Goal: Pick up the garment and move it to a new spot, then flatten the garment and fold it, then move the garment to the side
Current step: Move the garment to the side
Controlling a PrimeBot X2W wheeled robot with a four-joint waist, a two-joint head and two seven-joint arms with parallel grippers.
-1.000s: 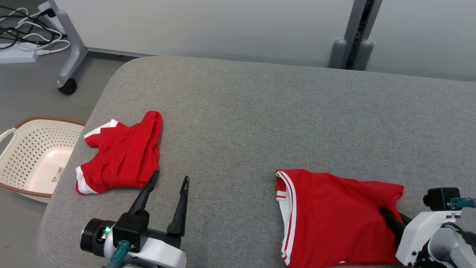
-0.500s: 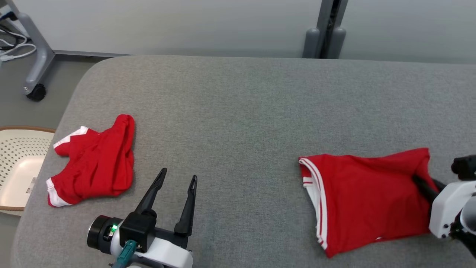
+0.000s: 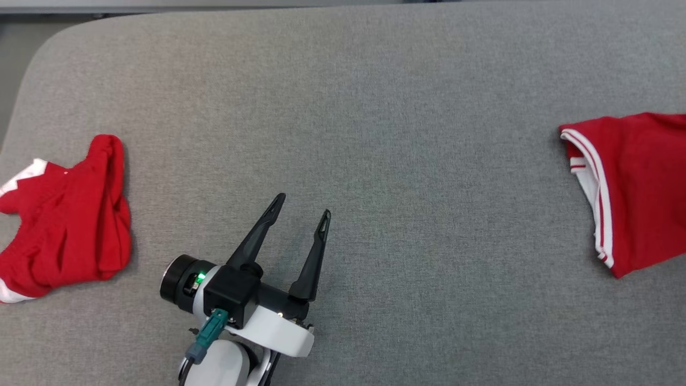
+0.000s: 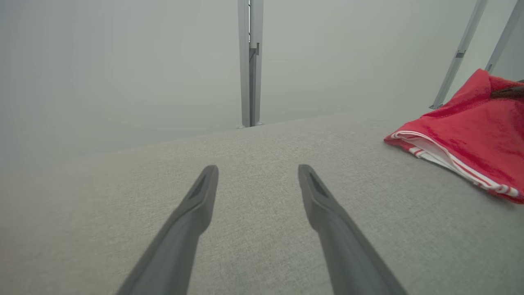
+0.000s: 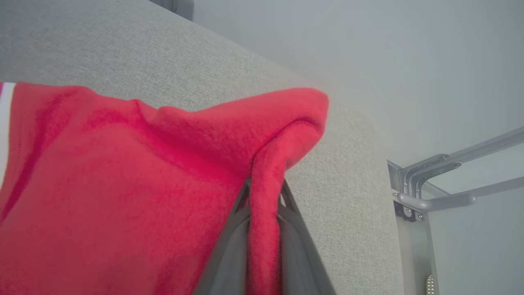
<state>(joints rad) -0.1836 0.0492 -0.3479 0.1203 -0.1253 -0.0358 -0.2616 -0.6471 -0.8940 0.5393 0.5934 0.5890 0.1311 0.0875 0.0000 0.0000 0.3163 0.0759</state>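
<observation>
The garment [image 3: 638,182] is red with white striped trim and lies folded on the grey padded surface [image 3: 402,134] at the far right of the head view. In the right wrist view my right gripper [image 5: 265,186] is shut on a raised corner fold of the garment [image 5: 123,164], close to the surface's edge. My left gripper [image 3: 303,205] is open and holds nothing, low over the surface near the front middle. The left wrist view shows its spread fingers [image 4: 258,170], with the garment [image 4: 466,131] off to the right and a dark finger [image 4: 507,92] at its lifted corner.
A second, crumpled red garment [image 3: 64,214] with white trim lies at the left edge of the surface. The surface's rounded corner [image 3: 21,80] is at the upper left. Grey metal frame posts [image 4: 249,61] and a pale wall stand behind; another frame [image 5: 417,188] is beyond the right edge.
The head view has shifted and tilted down. The right gripper has drawn the garment to the right across the surface, away from the crumpled one. The left gripper stays open.
</observation>
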